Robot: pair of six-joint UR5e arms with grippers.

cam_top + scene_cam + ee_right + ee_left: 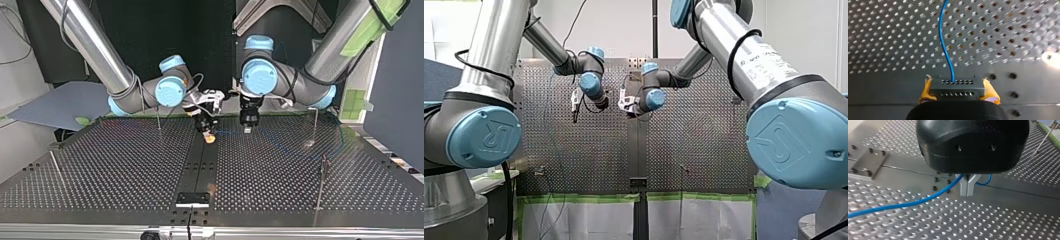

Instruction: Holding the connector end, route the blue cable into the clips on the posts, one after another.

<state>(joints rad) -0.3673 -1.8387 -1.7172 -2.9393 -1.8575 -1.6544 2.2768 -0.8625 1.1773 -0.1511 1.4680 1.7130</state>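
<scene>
My right tool (958, 91) and my left tool (967, 191) are hanging side by side over the perforated metal table (100, 160), thin metal posts (320, 182) standing well apart from them. Right is clamping the dark grey holed connector block (957, 87); left is pinching the thin blue cable (910, 204).

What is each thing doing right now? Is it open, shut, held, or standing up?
left gripper, shut on the blue cable
right gripper, shut on the connector
connector, held between yellow pads
blue cable, joined to the connector, bending loosely
posts, standing upright
</scene>
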